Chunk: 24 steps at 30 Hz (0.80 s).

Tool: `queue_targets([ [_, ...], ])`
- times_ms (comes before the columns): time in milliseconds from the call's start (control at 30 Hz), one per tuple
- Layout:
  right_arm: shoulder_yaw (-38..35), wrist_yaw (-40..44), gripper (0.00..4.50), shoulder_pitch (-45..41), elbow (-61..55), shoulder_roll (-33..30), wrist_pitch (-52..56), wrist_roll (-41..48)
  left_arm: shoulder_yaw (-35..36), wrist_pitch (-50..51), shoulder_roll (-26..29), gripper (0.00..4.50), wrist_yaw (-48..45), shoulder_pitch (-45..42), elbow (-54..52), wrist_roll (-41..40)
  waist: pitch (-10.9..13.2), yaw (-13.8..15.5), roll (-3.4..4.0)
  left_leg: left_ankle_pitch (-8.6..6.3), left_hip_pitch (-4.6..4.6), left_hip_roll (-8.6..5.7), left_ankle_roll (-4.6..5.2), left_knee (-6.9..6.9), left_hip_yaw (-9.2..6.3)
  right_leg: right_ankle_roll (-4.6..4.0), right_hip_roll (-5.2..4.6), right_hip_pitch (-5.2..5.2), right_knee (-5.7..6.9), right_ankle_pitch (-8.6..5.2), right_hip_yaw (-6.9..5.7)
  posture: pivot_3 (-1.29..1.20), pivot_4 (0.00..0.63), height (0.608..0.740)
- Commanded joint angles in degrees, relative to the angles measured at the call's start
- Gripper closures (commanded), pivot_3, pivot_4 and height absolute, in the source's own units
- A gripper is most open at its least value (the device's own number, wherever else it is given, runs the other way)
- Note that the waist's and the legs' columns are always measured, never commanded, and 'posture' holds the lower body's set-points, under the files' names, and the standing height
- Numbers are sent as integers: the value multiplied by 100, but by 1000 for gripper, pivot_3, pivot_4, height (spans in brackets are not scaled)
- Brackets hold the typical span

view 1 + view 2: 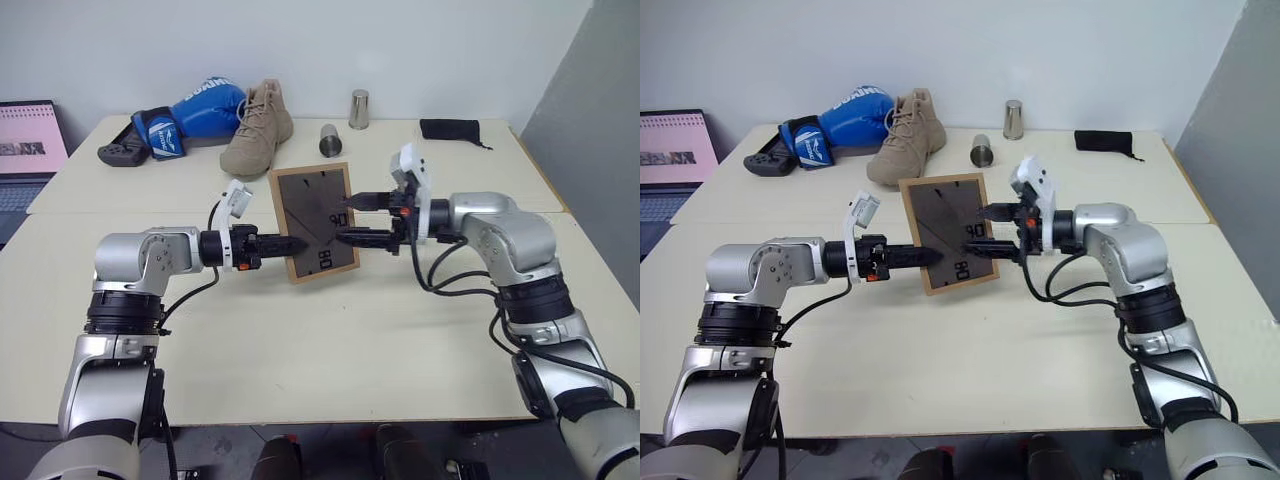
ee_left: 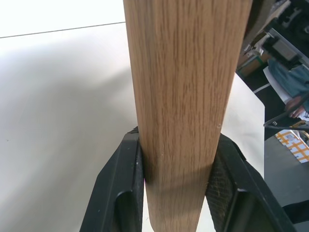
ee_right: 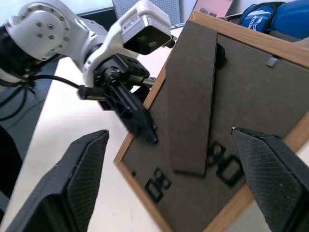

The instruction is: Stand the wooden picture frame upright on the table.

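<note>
The wooden picture frame (image 1: 315, 225) is held tilted over the table (image 1: 330, 360), its dark grey back panel (image 3: 241, 96) turned toward me. The fold-out stand (image 3: 193, 96) lies flat against the panel. My left gripper (image 1: 295, 245) is shut on the frame's left wooden edge (image 2: 183, 96), one black finger (image 2: 123, 193) on each face. From the right, my right gripper (image 1: 346, 220) stands open just in front of the back panel, its fingers spread wide and holding nothing. I cannot tell whether the frame's lower edge touches the table.
Along the far side of the table lie a blue boxing glove (image 1: 195, 115), a tan boot (image 1: 258, 128), two metal cups (image 1: 359, 108) (image 1: 329, 140), a black pouch (image 1: 450, 128) and a black controller (image 1: 122, 153). A laptop (image 1: 28, 150) sits off the left edge.
</note>
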Motion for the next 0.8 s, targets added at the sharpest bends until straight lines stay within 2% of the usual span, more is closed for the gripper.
queue_targets([
  [33, 150, -88, 278, -202, 69, 221, -305, -112, 90, -87, 21, 3199, -7, -67, -348, -169, 0, 0, 0, 0, 0, 0, 0, -1, 0, 0, 0, 0, 0, 0, 0, 0, 150, 740],
  [300, 304, -5, 278, -159, 87, 449, -421, -113, 128, -49, 39, 3199, 61, 60, -492, -200, 0, -2, 0, 0, 0, 1, 0, -1, -1, 0, 0, -1, 2, 0, -3, 0, 150, 740],
  [500, 179, 81, 278, -78, -141, 318, -275, 15, 178, -41, 109, 3199, 61, 191, -584, -218, 0, -2, 0, 0, 0, 1, 0, -1, -1, 0, 0, -1, 2, 0, -3, 0, 150, 740],
  [800, -82, -186, 278, -319, 501, 273, -554, -136, 132, -93, 154, 3199, 18, 158, -544, -188, 0, -3, 0, 0, 0, 1, 0, -2, -1, 0, 0, -1, 0, 0, -3, 0, 150, 740],
])
